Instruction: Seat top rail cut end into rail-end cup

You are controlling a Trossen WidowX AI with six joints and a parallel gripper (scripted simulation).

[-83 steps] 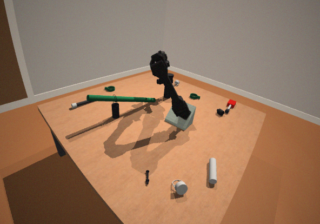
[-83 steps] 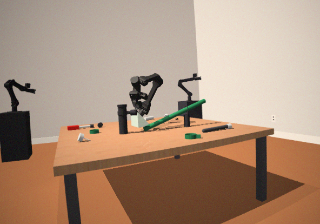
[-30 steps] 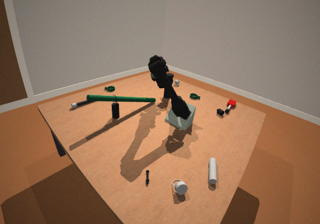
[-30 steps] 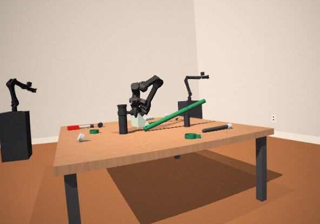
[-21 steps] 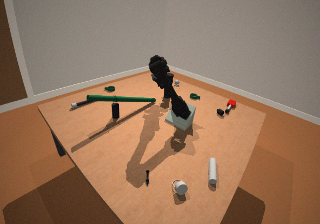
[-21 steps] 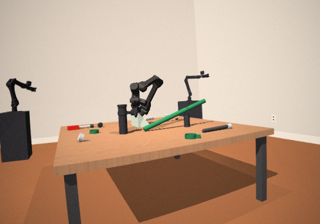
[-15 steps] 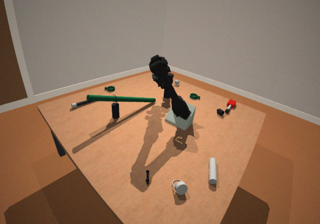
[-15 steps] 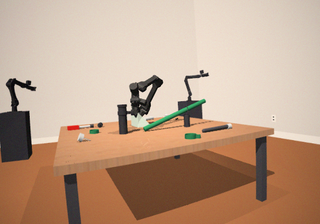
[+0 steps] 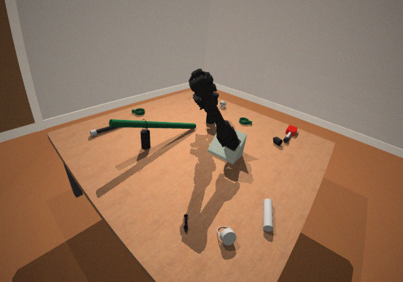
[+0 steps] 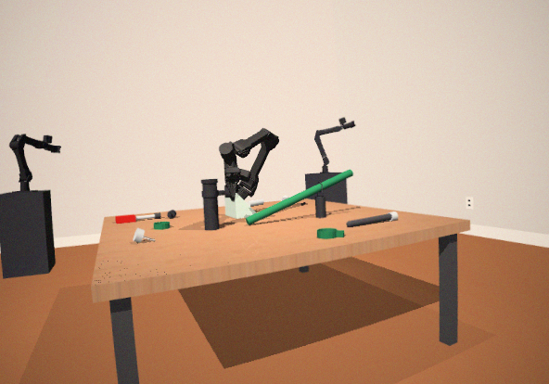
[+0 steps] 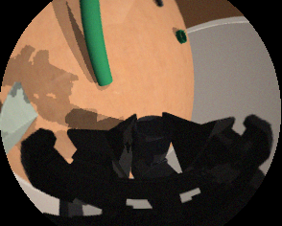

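The green rail slants through the wire loop on the short black post. Its near end is low by the table top, outside the cup and clear of my fingers. The big black post stands upright. Its brace band sits high, just under the post cap. My gripper is beside the post at band height, shut on the dark rail-end cup. The fingers hide much of the cup. In the top view the arm hides most of the post.
A pale green block is by the arm's base. Green clamps lie behind the rail and beyond the arm. A dark rod with a white end lies near the short post. A red-ended tool lies beyond the big post.
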